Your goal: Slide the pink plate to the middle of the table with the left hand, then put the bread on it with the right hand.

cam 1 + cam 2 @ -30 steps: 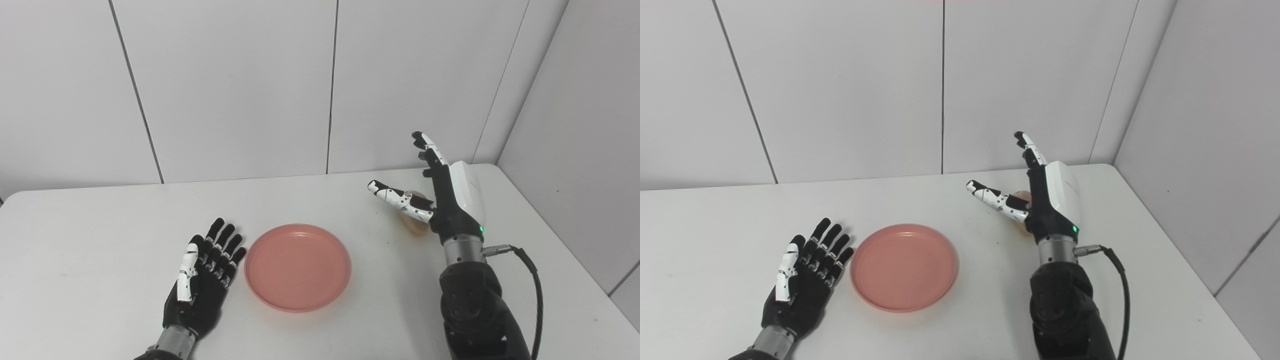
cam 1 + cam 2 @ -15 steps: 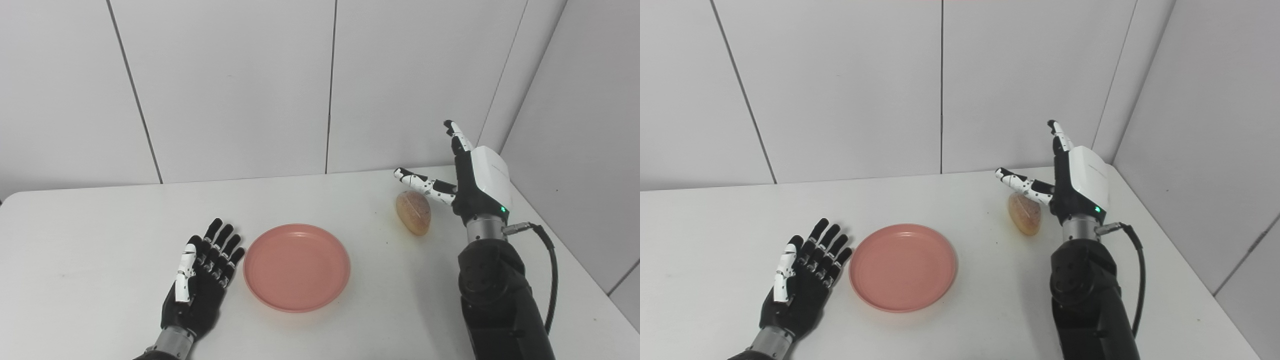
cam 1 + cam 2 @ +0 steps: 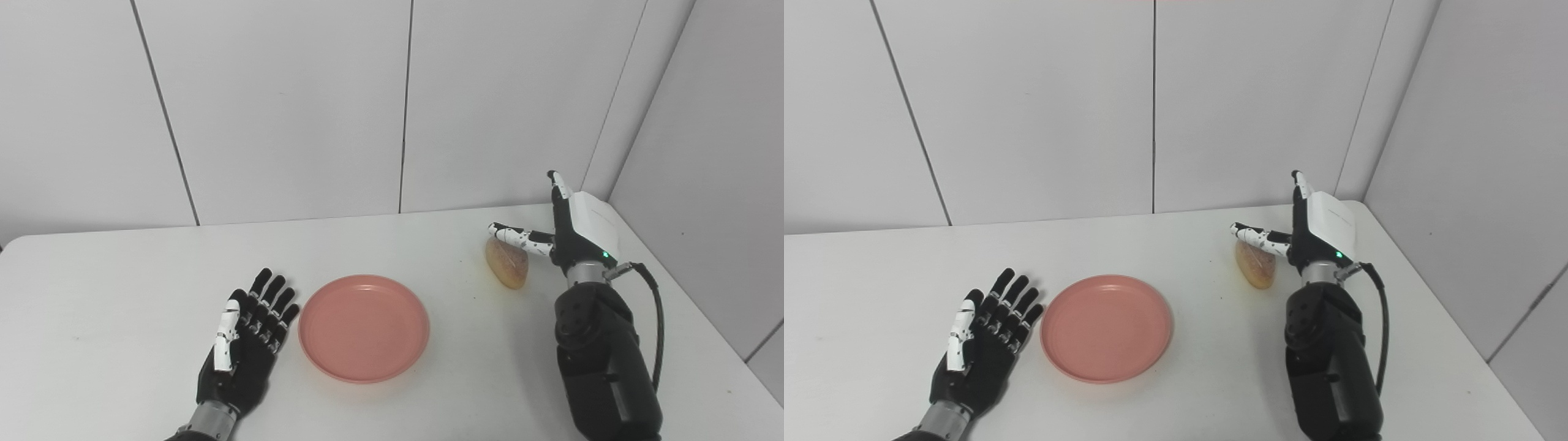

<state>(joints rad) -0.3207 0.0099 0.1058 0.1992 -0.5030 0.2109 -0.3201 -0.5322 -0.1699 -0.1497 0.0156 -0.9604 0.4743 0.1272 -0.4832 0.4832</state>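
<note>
Forearms first, nearest to us: our left hand [image 3: 242,346] lies palm-up and flat on the table [image 3: 122,294], fingers spread, holding nothing, fingertips just beside the near-left rim of the pink plate [image 3: 364,327] but not clearly touching it. Plate sits roughly mid-table, empty, so we judge the slide step done. Further back on the right, our right hand [image 3: 566,236] stands edge-up just right of the bread [image 3: 507,263], thumb stretched out over the loaf's far end, fingers straight and pointing up, so wide open and gripping nothing. We cannot tell whether the thumb actually touches the crust. Bread lies on the table near the far-right corner, well apart from the plate. Left to do, as we read it: close on the loaf, lift, carry it left and toward us, set it on the plate. Versus a second ago: our right hand has moved from in front of the bread, where it hid most of it, out to the right and then dropped lower, bringing the thumb down close over the loaf. Bread, plate and left hand have not moved apart from a slight framing shift. Beyond that, only the plain panelled wall [image 3: 275,104].
</note>
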